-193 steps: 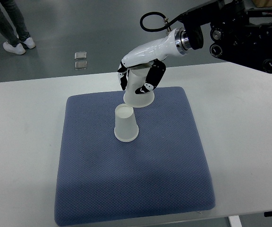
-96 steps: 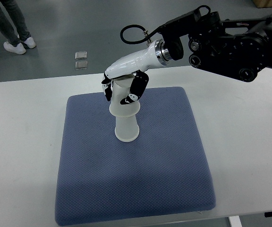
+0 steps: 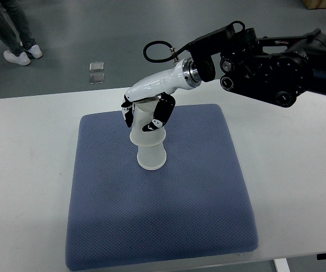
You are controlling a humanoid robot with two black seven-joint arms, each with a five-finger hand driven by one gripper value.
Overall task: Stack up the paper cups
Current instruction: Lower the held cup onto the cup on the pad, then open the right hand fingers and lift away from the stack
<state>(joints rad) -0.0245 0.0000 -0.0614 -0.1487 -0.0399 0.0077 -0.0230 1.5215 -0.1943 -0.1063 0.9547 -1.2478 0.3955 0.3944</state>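
Right robot hand [image 3: 145, 116] comes in from the pic's right on a black arm w/ a looped cable near the wrist; white shell, black fingers [image 3: 162, 112] wrapped around the upper paper cup [image 3: 143, 124], grasping it upside down. That cup sits over the top of the lower paper cup [image 3: 151, 156], also inverted, rim down on the blue mat [image 3: 157, 221]; the two overlap so the upper one's rim rings the lower one's base end, roughly in line, upper cup leaning slightly left. Both cups are plain white, tapered, slightly translucent-looking. Mat is a soft, padded square w/ rounded corners and a fine dotted weave, lying on the white surface [image 3: 299, 170], which is smooth and matte w/ rounded corners. Stack stands toward the mat's far-middle part; the rest of the mat around it is bare, so nothing crowds the cups. Beyond the surface, on the grey floor [image 3: 123, 34]: two small shiny square tiles [image 3: 97, 72] one behind the other, and a person's legs [image 3: 13, 28] in dark trousers w/ white shoes at top left, well apart from the work. Left arm not visible.
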